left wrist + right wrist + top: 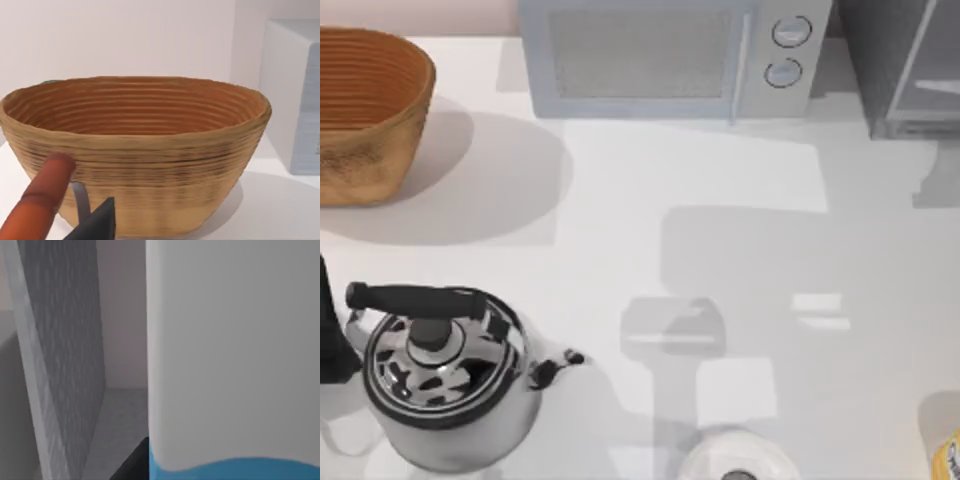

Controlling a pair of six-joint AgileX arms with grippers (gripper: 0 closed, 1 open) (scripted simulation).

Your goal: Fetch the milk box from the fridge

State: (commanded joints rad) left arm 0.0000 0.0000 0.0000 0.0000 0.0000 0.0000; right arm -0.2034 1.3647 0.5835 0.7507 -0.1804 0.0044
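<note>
The milk box [232, 350] fills the right wrist view at close range, white above a blue band, beside the fridge's side wall (no lettering readable) at the counter's back right corner. Whether either gripper is closed cannot be told.

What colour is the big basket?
The basket is golden brown with ribbed rings running round it, more orange inside. The left wrist view shows it best.

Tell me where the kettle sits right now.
In the top view the kettle stands at the table's front left corner, in front of the woven basket and left of the white round object at the front edge.
</note>
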